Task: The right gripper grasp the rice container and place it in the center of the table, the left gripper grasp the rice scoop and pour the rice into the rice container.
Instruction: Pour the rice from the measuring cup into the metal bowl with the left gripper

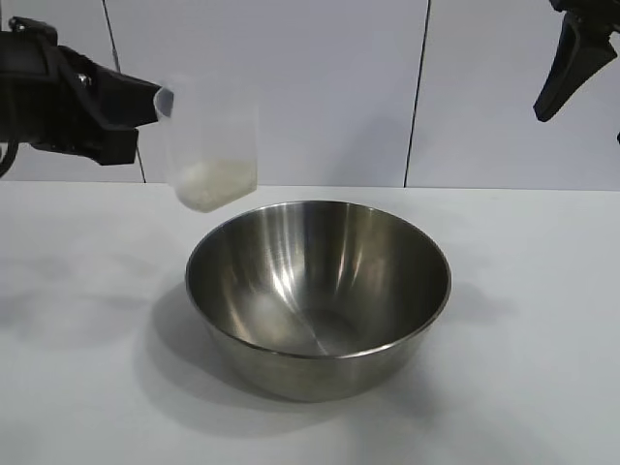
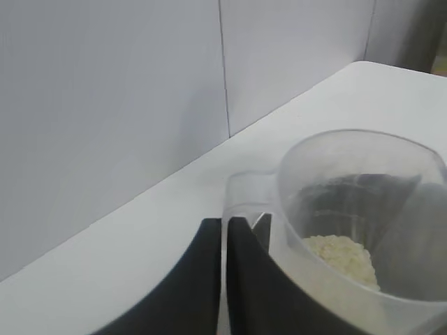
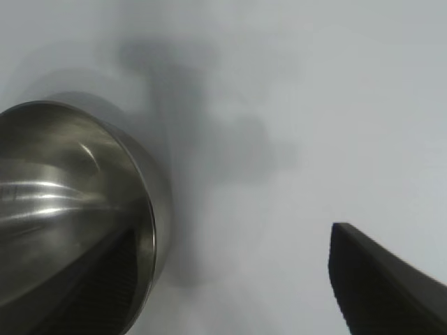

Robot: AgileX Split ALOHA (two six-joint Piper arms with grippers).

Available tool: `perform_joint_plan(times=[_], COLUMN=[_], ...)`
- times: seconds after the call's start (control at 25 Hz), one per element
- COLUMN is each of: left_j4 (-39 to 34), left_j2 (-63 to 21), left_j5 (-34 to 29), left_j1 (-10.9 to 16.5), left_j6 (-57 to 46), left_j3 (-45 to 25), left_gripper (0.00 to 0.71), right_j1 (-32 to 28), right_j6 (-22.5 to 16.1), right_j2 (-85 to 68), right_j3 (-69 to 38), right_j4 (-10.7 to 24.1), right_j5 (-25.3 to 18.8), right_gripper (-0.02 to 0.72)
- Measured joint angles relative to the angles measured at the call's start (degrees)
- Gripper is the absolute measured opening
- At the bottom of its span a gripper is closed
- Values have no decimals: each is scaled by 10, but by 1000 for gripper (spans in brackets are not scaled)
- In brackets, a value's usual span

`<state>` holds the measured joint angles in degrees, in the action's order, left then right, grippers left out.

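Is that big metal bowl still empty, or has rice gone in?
Empty: the rice container shows bare steel inside, and the rice sits in the rice scoop.

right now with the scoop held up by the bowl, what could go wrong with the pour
1. The rice scoop hangs beside the steel bowl's far-left rim, not over its middle; tipped here, rice may land on the table.
2. The left end effector pinches only the small handle, so the scoop could twist or slip.
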<state>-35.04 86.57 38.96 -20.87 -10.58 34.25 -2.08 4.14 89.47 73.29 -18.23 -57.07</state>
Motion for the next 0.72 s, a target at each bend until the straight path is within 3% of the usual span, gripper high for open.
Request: perform_joint_plan(times=[0.24, 0.72], left_j4=[68, 94], left_j2=[0, 0], left_j5=[-17, -54], left_j1=[-38, -41], left_j6=[90, 260], left_j3=[15, 50], left_gripper=[7, 6], right_j1=[0, 0], right_j6=[0, 0], right_j2=[0, 0], right_j3=[0, 0], right_j4=[0, -4], right_j5=[1, 11], right_gripper=[523, 523])
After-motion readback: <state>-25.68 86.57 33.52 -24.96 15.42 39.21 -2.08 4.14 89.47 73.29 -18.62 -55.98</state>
